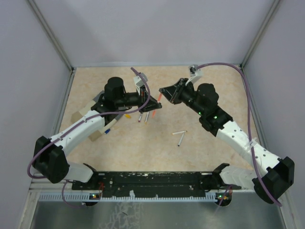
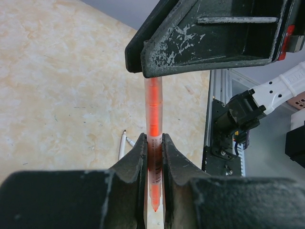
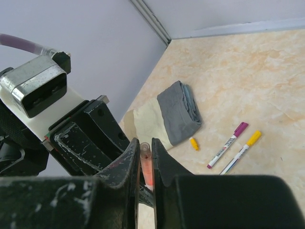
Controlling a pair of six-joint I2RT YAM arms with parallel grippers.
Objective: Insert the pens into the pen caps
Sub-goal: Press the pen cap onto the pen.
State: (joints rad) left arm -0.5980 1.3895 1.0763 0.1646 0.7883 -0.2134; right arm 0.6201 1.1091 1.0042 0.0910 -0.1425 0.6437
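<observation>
My left gripper [image 2: 153,140] is shut on an orange pen [image 2: 153,109], its pointed end away from the wrist camera. The orange tube runs straight up into my right gripper [image 2: 205,38]. In the right wrist view my right gripper [image 3: 146,145] is shut on the orange pen cap [image 3: 146,160], with the left gripper [image 3: 86,138] right behind it. In the top view both grippers, left [image 1: 152,105] and right [image 1: 165,92], meet above the table's middle with the orange pen [image 1: 159,98] between them. I cannot tell how far the pen sits in the cap.
A magenta-capped pen [image 3: 228,144], a yellow-capped pen [image 3: 243,150] and a loose yellow cap [image 3: 193,143] lie by the folded grey and beige cloth [image 3: 178,112]. Two white pens [image 1: 179,136] lie mid-table. A blue cap [image 1: 107,130] lies under the left arm.
</observation>
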